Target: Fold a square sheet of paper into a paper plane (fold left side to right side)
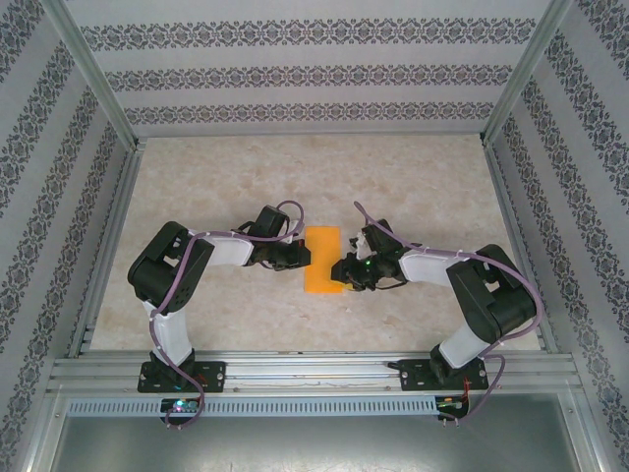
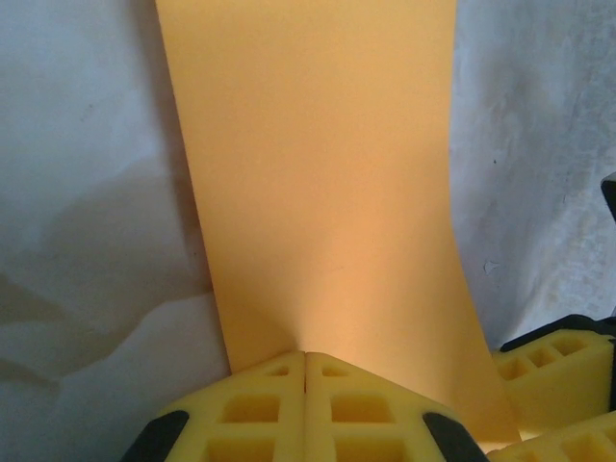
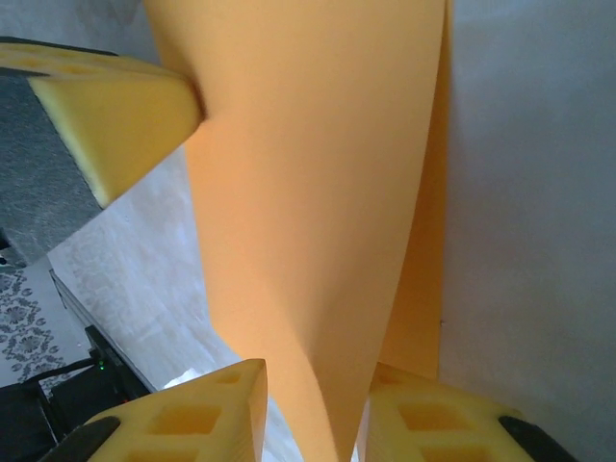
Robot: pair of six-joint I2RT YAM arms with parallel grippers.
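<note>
The square sheet of paper (image 1: 321, 259) is bright orange and lies at the table's middle, doubled over into a narrow upright rectangle. My left gripper (image 1: 298, 256) is at its left edge. In the left wrist view its yellow fingers are shut together, and the gripper (image 2: 305, 358) rests its tips on the sheet (image 2: 318, 173). My right gripper (image 1: 346, 271) is at the sheet's lower right edge. In the right wrist view the gripper (image 3: 313, 385) has its jaws apart. A lifted, curved layer of the sheet (image 3: 308, 192) runs down between them, with a gap at the left finger. A lower layer lies flat beside it.
Patterned walls and metal rails (image 1: 295, 366) close in the pale marbled table (image 1: 216, 177) on all sides. The left gripper's yellow finger (image 3: 115, 111) shows at the upper left of the right wrist view. The right gripper's fingers (image 2: 563, 361) show at the lower right of the left wrist view.
</note>
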